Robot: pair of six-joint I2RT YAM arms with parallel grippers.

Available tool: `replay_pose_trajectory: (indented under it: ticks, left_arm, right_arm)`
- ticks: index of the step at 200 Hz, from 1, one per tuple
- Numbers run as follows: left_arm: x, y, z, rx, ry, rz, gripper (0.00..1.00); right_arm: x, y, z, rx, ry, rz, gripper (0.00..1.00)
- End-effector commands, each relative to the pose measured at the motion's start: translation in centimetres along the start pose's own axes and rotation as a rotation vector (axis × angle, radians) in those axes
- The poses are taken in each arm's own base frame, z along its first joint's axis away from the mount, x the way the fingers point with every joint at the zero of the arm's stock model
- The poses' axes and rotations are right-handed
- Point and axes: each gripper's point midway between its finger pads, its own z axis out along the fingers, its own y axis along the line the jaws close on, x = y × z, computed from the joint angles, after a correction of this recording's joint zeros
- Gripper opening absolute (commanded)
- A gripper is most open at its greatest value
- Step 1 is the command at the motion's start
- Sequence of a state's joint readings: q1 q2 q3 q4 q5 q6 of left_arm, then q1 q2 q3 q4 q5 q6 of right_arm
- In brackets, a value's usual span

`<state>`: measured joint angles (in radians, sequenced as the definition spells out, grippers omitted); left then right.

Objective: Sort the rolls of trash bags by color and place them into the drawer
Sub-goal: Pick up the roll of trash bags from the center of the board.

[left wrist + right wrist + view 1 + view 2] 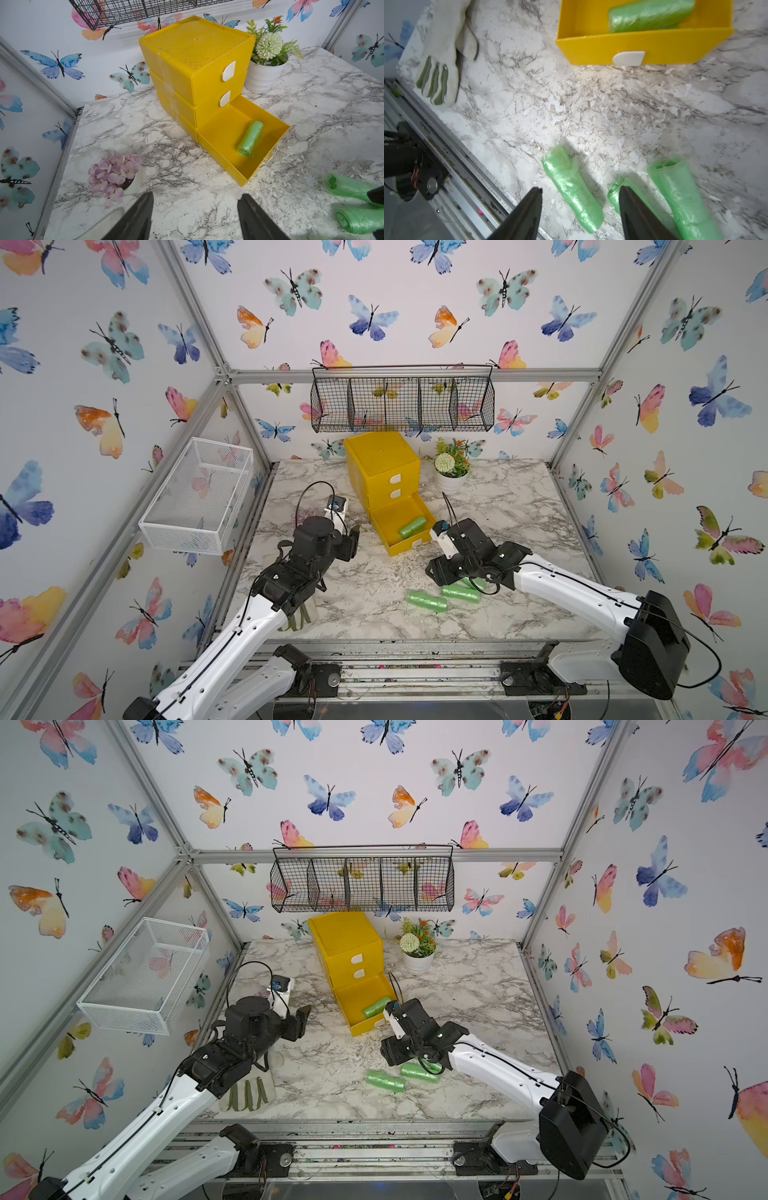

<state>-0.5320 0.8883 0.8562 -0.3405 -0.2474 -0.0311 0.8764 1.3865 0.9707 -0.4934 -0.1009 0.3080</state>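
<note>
The yellow drawer [382, 464] [347, 940] [197, 54] stands at the back of the marble table, its bottom tray pulled out. One green roll of trash bags [412, 527] [250, 138] [650, 15] lies in that tray. Three more green rolls lie on the table in front: one [427, 600] [571, 187], a second [460, 593] [613, 190] and a third [681, 197]. My right gripper [581, 188] hangs open just above them, nothing between its fingers. My left gripper [352, 541] [195, 196] is open and empty, left of the open tray.
A white pot with a plant [451, 472] stands right of the chest. A pink-purple flower cluster [115, 174] sits at the left, a work glove [247, 1094] [440, 72] at the front left. A white mesh basket [199, 497] and a black wire basket [401, 400] hang on the walls.
</note>
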Motion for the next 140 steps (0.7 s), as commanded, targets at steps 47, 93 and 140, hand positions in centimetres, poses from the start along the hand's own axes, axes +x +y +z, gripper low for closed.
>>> replay_pose_trajectory:
  ticks: [47, 93, 140]
  left_arm:
    - [-0.1, 0.8, 0.3, -0.011, -0.02, -0.05, 0.68]
    - [0.2, 0.5, 0.4, 0.004, -0.006, -0.04, 0.66]
    - [0.5, 0.7, 0.8, 0.003, 0.012, -0.042, 0.65]
  right_arm:
    - [3.8, 2.1, 3.1, 0.025, 0.164, -0.18, 0.68]
    - [5.7, 0.3, 5.4, 0.174, 0.244, -0.229, 0.69]
    - [5.5, 0.3, 6.2, 0.204, 0.226, -0.251, 0.68]
